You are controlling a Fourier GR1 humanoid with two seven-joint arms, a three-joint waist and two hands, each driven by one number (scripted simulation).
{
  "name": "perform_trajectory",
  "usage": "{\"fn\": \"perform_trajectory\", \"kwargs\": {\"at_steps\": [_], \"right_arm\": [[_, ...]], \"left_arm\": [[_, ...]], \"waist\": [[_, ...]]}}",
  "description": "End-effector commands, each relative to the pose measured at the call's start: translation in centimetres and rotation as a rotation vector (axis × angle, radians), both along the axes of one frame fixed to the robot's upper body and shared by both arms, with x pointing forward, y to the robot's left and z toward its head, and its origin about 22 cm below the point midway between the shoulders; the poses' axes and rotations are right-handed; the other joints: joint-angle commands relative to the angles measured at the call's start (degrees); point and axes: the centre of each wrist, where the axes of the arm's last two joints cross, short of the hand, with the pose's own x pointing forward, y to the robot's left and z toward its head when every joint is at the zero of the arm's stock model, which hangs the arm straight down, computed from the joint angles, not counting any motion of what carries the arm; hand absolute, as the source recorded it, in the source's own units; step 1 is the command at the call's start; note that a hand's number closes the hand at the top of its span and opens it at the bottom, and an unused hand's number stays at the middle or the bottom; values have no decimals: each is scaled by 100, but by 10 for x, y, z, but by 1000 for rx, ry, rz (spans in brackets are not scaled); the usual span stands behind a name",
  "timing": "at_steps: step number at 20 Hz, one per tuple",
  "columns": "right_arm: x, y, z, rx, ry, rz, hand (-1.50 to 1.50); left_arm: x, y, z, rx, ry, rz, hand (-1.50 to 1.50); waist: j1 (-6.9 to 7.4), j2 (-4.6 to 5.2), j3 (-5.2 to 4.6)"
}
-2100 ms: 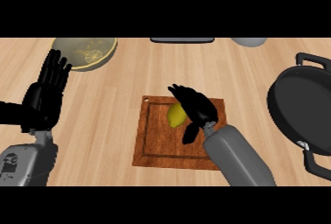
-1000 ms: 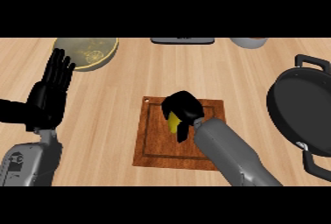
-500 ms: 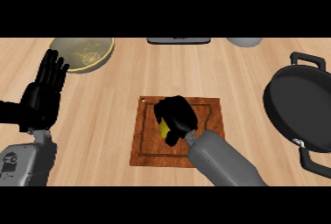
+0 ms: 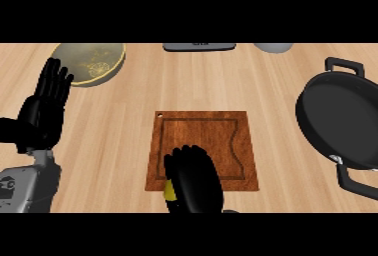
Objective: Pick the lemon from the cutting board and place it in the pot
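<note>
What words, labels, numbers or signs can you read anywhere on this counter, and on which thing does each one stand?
No text can be read.
The dark grey flat device at the far edge bears a small pale mark, too blurred to read.
The round yellowish plate carries a pattern, not writing.

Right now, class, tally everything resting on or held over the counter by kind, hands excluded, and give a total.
Cutting board: 1
Lemon: 1
Pot: 1
Plate: 1
Dark flat item at the far edge: 1
Grey rounded item at the far edge: 1
Total: 6
</note>
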Motion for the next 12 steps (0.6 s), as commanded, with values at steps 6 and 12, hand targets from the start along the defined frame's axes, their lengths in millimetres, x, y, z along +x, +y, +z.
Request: {"fn": "perform_trajectory", "kwargs": {"at_steps": [6, 12], "right_arm": [[-26, -73, 70, 119, -321, -361, 150], [-43, -144, 116, 156, -419, -499, 150]], "left_arm": [[2, 6, 16, -6, -8, -5, 0], [-7, -10, 0, -2, -11, -32, 0]], "waist": [[43, 37, 9], [112, 76, 10]]}}
